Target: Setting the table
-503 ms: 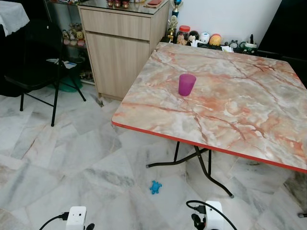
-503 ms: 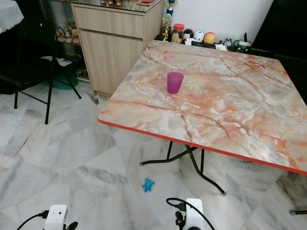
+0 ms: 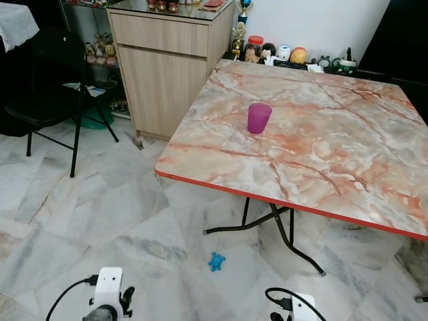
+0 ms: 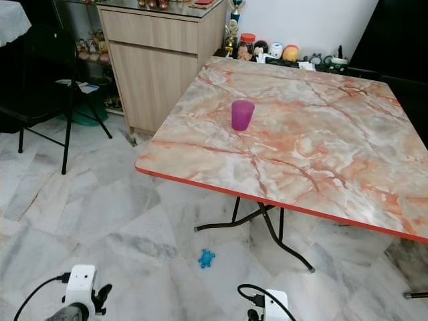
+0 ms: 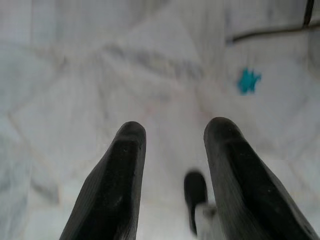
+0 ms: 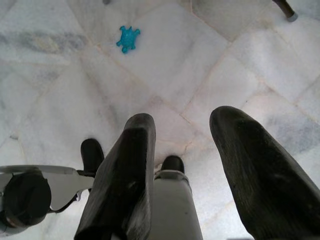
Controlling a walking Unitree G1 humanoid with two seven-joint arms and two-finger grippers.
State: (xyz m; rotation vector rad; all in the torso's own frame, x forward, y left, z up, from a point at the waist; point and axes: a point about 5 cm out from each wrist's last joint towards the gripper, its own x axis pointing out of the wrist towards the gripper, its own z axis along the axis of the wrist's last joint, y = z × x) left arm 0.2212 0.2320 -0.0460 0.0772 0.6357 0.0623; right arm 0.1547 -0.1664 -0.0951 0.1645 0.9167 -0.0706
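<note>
A purple plastic cup (image 3: 259, 118) stands upright on the marble-patterned table (image 3: 334, 167) with a red edge, nearer its left side. Both arms hang low over the tiled floor, in front of the table and well short of the cup. My left gripper (image 5: 176, 129) is open, with bare floor between its black fingers (image 5: 125, 170). My right gripper (image 6: 185, 120) is open too and holds nothing. The white wrist parts of the left arm (image 3: 107, 297) and right arm (image 3: 297, 309) show at the bottom of the eye views.
A wooden cabinet (image 3: 167, 67) stands left of the table, and a black folding chair (image 3: 50, 87) farther left. Jars and figurines (image 3: 281, 52) line the wall behind the table. A small blue toy (image 3: 216, 261) lies on the floor by the table's black legs (image 3: 284, 231).
The left wrist has come up a little in the eye views and the right wrist has sunk lower. The cup and table stand as before.
</note>
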